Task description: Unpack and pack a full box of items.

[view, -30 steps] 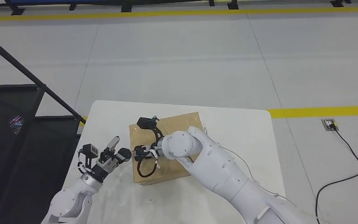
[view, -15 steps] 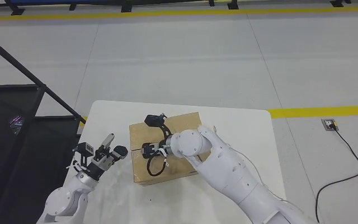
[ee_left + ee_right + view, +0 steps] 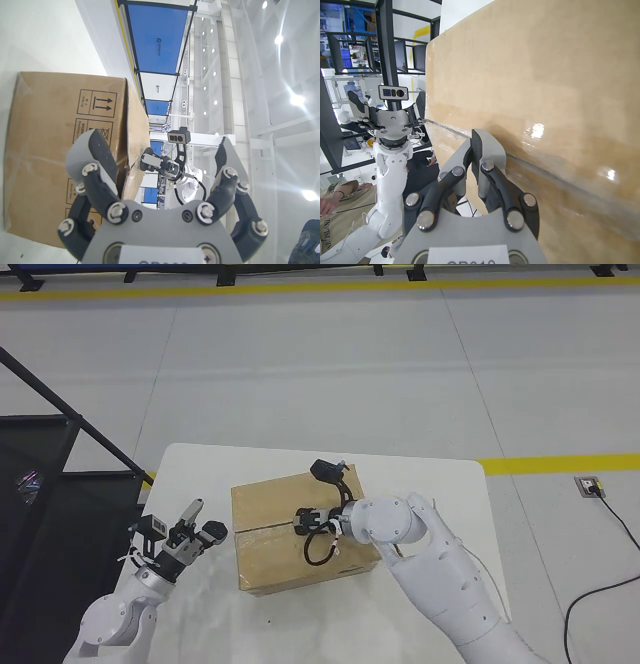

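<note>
Brown cardboard box (image 3: pixel 268 539) is sitting taped closed; right hand (image 3: pixel 300 518) is hanging pinched-together, empty, over its top, left hand (image 3: pixel 205 521) gaping empty at nine o'clock.

Your left gripper (image 3: pixel 204 521) sits at 8 o'clock, jaws spread wide, aimed toward 2 o'clock. Your right arm stretches from 5 o'clock; your right gripper (image 3: pixel 300 520) aims at 9 o'clock, jaws pressed together.

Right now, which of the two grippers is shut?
The right gripper: its jaws are together over the taped top of the box. The left gripper is spread open beside the box.
</note>
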Motion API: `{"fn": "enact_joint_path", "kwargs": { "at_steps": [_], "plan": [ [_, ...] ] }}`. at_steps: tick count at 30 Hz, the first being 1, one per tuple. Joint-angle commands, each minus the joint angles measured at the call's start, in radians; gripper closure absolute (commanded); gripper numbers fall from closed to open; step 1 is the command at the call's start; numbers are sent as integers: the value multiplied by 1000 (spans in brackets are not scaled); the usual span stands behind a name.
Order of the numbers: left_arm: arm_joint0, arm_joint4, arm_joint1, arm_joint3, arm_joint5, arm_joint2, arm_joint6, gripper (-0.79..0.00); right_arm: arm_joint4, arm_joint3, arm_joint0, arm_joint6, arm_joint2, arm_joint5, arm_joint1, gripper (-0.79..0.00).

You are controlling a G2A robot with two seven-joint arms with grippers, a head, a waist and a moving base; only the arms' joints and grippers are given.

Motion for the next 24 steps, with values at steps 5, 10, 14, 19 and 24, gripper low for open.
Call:
{"fn": "enact_joint_path", "kwargs": {
  "at_steps": [5, 10, 14, 19, 24],
  "plan": [
    [-7, -5, 1, 7, 3, -1, 1, -785, 10, -11, -37, 27, 94, -3, 28, 0],
    [-9, -7, 1, 12, -2, -4, 5, -785, 25, -25, -74, 25, 160, -6, 47, 0],
    [-10, -10, 2, 18, -2, -6, 2, -785, 28, -71, -123, 11, 219, -10, 64, 0],
    [-11, -9, 3, 19, -3, -6, 4, -785, 36, -183, -223, -12, 318, -22, 90, 0],
    [-12, -8, 4, 15, -5, -8, 7, -785, 84, -299, -348, -53, 430, -56, 112, 0]
  ]
}}
